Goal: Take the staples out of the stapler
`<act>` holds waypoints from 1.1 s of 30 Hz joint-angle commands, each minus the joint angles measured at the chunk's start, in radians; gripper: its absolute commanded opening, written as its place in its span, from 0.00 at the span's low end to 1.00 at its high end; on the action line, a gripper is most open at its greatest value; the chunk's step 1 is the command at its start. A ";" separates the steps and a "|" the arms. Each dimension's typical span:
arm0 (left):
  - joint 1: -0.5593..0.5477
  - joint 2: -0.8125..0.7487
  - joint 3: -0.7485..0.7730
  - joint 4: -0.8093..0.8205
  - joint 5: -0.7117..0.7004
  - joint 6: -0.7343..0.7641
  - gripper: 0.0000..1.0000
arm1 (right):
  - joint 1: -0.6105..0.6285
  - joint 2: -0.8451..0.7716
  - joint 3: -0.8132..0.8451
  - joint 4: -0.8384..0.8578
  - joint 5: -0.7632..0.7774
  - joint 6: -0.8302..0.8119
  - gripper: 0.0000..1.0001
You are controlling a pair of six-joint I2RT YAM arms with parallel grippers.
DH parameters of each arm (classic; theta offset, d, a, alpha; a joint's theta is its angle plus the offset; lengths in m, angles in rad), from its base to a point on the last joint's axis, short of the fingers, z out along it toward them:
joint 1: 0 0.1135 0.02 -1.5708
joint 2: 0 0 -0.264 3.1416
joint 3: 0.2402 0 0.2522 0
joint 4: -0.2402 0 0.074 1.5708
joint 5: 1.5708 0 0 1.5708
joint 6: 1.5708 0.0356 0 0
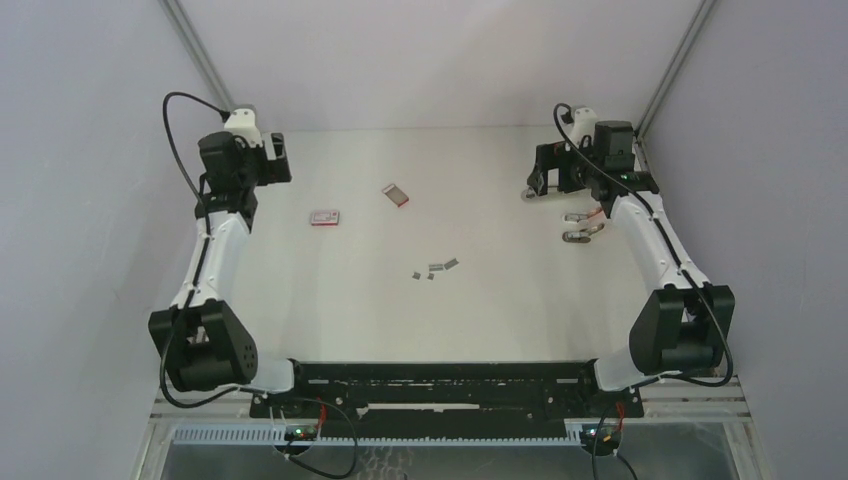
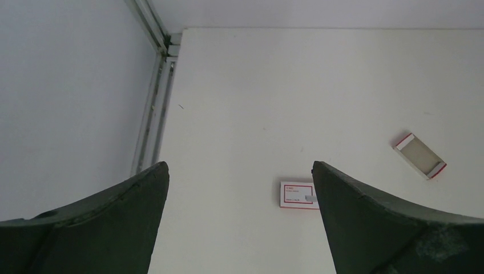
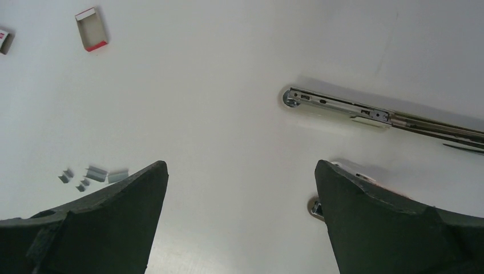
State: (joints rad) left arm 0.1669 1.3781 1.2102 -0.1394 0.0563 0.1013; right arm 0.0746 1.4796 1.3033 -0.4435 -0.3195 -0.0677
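I log left gripper [image 2: 240, 171] and right gripper [image 3: 241, 168], jaws wide apart, holding nothing; staples [image 1: 437, 268] loose mid-frame in top view; stapler [image 1: 585, 225] opened, right of centre.

"How many red-and-white boxes [image 1: 325, 217]?"

"Two, toward the far edge of the table [image 1: 330, 310], left of its middle. One is an open tray."

"And staples [image 3: 96, 171]?"

"Four short grey strips near the table's middle, as best I can count. The smallest are hard to separate."

"Staplers?"

"Three staplers [image 3: 342, 105], toward the right edge."
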 commanded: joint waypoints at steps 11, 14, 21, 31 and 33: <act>-0.199 0.329 0.250 -0.113 0.029 -0.216 1.00 | 0.041 -0.021 0.000 0.006 -0.038 -0.047 1.00; -0.242 0.423 0.329 -0.172 0.032 -0.286 1.00 | 0.062 -0.028 -0.008 0.015 -0.030 -0.078 1.00; -0.342 0.570 0.465 -0.259 -0.025 -0.343 1.00 | 0.094 -0.027 -0.017 0.016 -0.005 -0.127 1.00; -0.404 0.726 0.579 -0.342 -0.038 -0.447 0.96 | 0.103 -0.038 -0.032 0.026 0.008 -0.154 1.00; -0.411 0.742 0.591 -0.354 -0.039 -0.452 0.93 | 0.107 -0.040 -0.034 0.027 0.010 -0.158 1.00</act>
State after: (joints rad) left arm -0.2295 2.0960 1.7313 -0.4622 0.0360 -0.3016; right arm 0.1722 1.4792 1.2697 -0.4465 -0.3195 -0.1967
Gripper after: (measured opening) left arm 0.956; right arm 0.997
